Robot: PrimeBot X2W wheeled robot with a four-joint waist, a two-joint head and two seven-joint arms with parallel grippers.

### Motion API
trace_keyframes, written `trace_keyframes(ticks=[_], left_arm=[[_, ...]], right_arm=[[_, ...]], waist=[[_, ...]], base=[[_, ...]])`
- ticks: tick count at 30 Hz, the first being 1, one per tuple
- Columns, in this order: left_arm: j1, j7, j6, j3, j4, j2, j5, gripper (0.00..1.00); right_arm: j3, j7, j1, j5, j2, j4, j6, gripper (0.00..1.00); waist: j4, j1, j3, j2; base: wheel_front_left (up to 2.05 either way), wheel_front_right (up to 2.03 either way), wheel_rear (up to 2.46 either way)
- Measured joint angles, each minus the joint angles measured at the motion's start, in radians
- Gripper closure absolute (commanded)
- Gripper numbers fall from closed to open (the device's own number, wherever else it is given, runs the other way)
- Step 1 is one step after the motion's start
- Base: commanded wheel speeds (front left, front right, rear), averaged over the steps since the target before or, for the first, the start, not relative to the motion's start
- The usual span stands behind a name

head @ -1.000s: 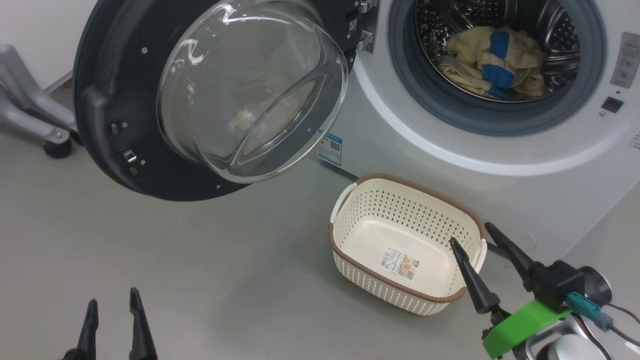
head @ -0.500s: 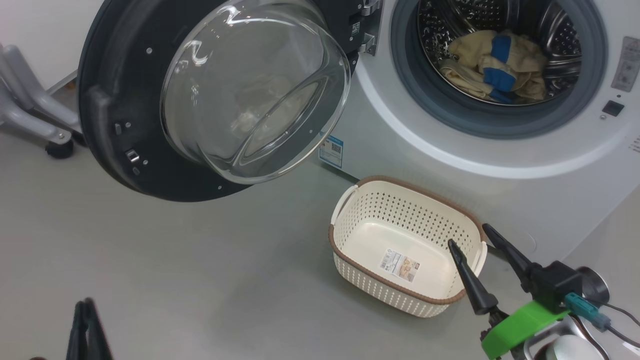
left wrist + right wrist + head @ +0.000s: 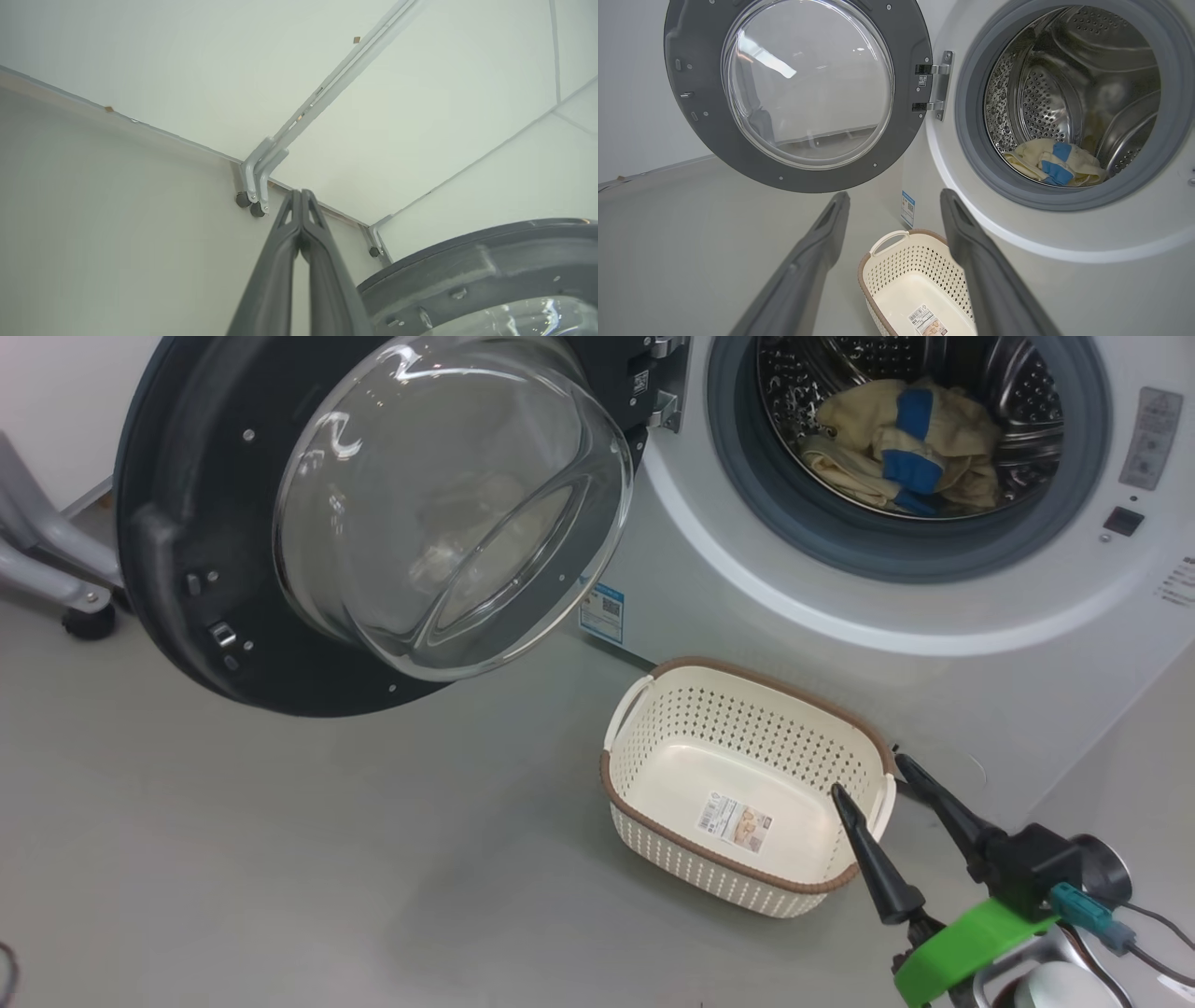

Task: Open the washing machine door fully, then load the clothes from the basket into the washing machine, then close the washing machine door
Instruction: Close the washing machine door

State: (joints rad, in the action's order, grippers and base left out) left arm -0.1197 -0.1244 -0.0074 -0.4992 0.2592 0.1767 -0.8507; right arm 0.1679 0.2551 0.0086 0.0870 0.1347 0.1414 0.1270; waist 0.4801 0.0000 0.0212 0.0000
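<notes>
The washing machine (image 3: 934, 644) stands with its door (image 3: 373, 513) swung wide to the left on its hinge. The pale yellow and blue clothes (image 3: 896, 443) lie inside the steel drum, also seen from the right wrist as clothes (image 3: 1057, 163). On the floor in front sits the cream basket (image 3: 709, 873) with nothing but its label inside. My right gripper (image 3: 868, 775) hovers open at the basket's right end, fingers spread and empty. The left gripper (image 3: 300, 192) is shut on nothing, pointing toward the room corner left of the door's black rim (image 3: 490, 275).
A grey metal frame on casters (image 3: 47, 579) stands by the wall left of the door, and its legs (image 3: 254, 186) lie just beyond my left fingertips. Grey floor stretches in front of the door and basket.
My left gripper's fingers have closed together and slipped out of the lower left of the head view. The head camera has shifted a little; the right gripper has hardly moved.
</notes>
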Motion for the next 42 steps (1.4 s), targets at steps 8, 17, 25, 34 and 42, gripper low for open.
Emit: trace_keyframes(ticks=[8, 17, 25, 34, 42], left_arm=[[-0.289, 0.212, 0.108, -0.115, 0.111, 0.166, -0.202, 1.0], [-0.537, 0.32, 0.19, -0.177, 0.252, 0.264, -0.328, 1.0], [-0.64, 0.427, 0.246, -0.187, 0.348, 0.308, -0.391, 1.0], [-0.694, 0.479, 0.251, -0.179, 0.394, 0.3, -0.428, 1.0], [-0.696, 0.516, 0.251, -0.146, 0.428, 0.286, -0.428, 1.0]], right_arm=[[0.022, 0.0, -0.002, 0.001, -0.002, 0.006, 0.0, 0.0], [0.038, 0.0, -0.026, 0.001, 0.009, 0.012, 0.0, 0.0], [0.053, 0.0, -0.028, 0.007, 0.03, 0.021, 0.0, 0.0], [0.067, 0.0, -0.06, 0.01, 0.052, 0.021, 0.0, 0.0], [0.068, 0.0, -0.078, 0.01, 0.065, 0.02, 0.0, 0.0]], waist=[[-0.044, 0.0, 0.016, 0.0], [-0.102, 0.0, 0.038, 0.0], [-0.155, 0.0, 0.058, 0.0], [-0.197, 0.0, 0.098, 0.0], [-0.224, 0.0, 0.136, 0.0]], base=[[0.0, 0.0, 0.0], [0.0, 0.0, 0.0], [0.0, 0.0, 0.0], [0.0, 0.0, 0.0], [0.0, 0.0, 0.0]])
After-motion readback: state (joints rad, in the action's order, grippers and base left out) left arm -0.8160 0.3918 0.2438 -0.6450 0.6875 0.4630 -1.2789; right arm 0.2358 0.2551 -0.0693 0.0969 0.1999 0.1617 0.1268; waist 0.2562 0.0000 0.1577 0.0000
